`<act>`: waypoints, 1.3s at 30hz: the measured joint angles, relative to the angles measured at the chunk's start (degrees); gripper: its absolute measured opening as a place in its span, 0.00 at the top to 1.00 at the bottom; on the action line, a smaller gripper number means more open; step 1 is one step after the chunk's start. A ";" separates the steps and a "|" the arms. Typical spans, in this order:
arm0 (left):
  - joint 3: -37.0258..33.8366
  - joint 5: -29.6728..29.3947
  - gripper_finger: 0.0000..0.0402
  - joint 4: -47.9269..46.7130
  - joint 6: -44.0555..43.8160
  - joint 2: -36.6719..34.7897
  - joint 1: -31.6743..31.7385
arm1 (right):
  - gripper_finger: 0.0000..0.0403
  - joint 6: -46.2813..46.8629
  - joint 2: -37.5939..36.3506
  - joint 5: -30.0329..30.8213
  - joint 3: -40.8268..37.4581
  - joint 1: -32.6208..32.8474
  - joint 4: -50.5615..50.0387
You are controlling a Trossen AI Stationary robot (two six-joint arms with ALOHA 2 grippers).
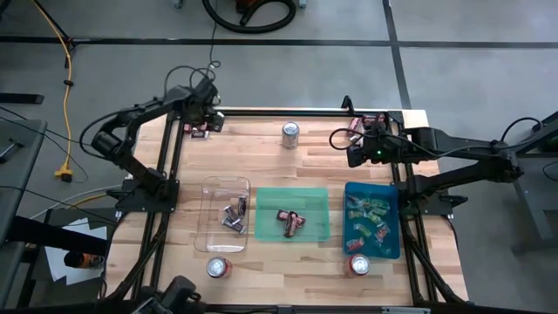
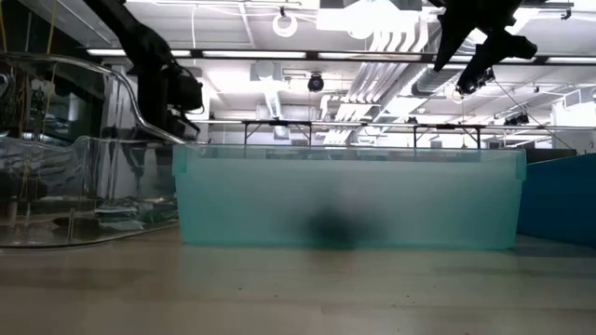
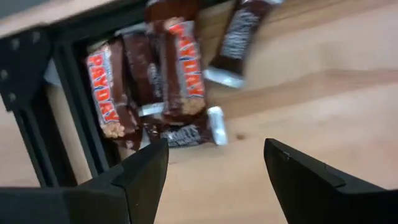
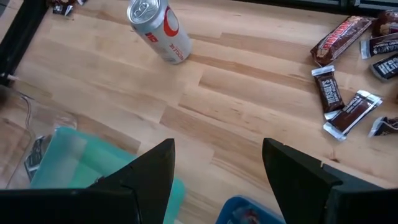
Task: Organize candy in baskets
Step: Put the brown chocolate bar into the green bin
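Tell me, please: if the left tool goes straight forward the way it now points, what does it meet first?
Most likely the candy pile by the black frame; the open left tool aims there, though depth is unclear.

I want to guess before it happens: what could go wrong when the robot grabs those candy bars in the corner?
1. The candy pile lies bunched against the black frame, bars overlapping. The left gripper, fingers open above it, might pinch two at once or bump the frame.
2. The right gripper hovers near a drink can; a sweep toward its loose candy could tip it.
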 joint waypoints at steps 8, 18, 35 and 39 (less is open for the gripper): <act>-5.27 -8.32 0.38 16.42 -6.28 1.12 0.00 | 0.41 0.01 0.00 0.31 0.00 0.00 0.00; -3.36 -11.41 0.54 18.55 -10.33 8.34 0.00 | 0.41 0.22 0.02 0.33 0.00 0.00 0.02; -2.55 -14.35 0.68 16.06 -12.62 11.84 -3.02 | 0.41 0.03 0.02 -0.28 -0.02 0.02 0.00; -2.53 -16.15 0.68 14.61 -13.98 13.33 -5.14 | 0.41 0.11 0.02 -0.68 -0.02 0.02 0.00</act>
